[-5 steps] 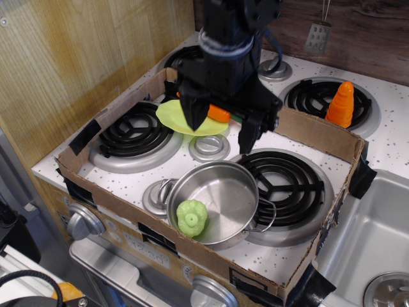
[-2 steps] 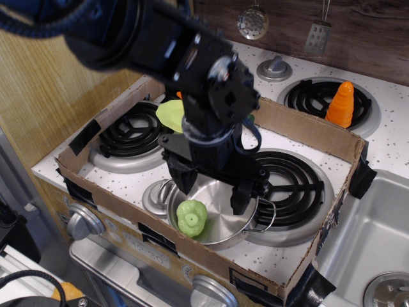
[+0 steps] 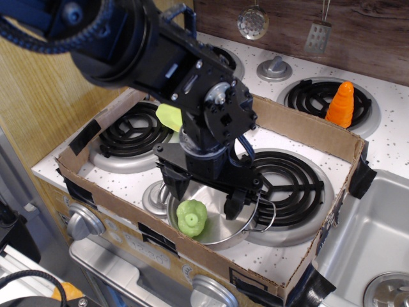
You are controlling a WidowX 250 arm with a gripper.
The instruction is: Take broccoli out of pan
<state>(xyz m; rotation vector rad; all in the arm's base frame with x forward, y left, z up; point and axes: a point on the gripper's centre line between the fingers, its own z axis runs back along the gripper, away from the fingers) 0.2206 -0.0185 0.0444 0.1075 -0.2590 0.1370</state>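
The broccoli (image 3: 192,217) is a small pale lime-green lumpy toy lying inside the pan (image 3: 217,231), against its front left wall. The pan is a shiny steel pot with wire loop handles, sitting at the front of the stove top. My black gripper (image 3: 203,195) hangs just above the pan with its two fingers spread apart. The left finger (image 3: 174,184) is over the pan's left rim, just above the broccoli. The right finger (image 3: 234,203) is over the pan's middle. The fingers hold nothing. The arm hides the pan's back part.
A cardboard box wall (image 3: 307,131) rings the two front burners. A yellow-green plate (image 3: 168,116) shows partly behind the arm. An orange carrot-like toy (image 3: 340,105) stands on the back right burner. A sink (image 3: 374,236) lies at the right. Utensils hang on the back wall.
My gripper has come forward and down from over the plate to just above the pan, fingers still spread. The broccoli and pan have not moved.
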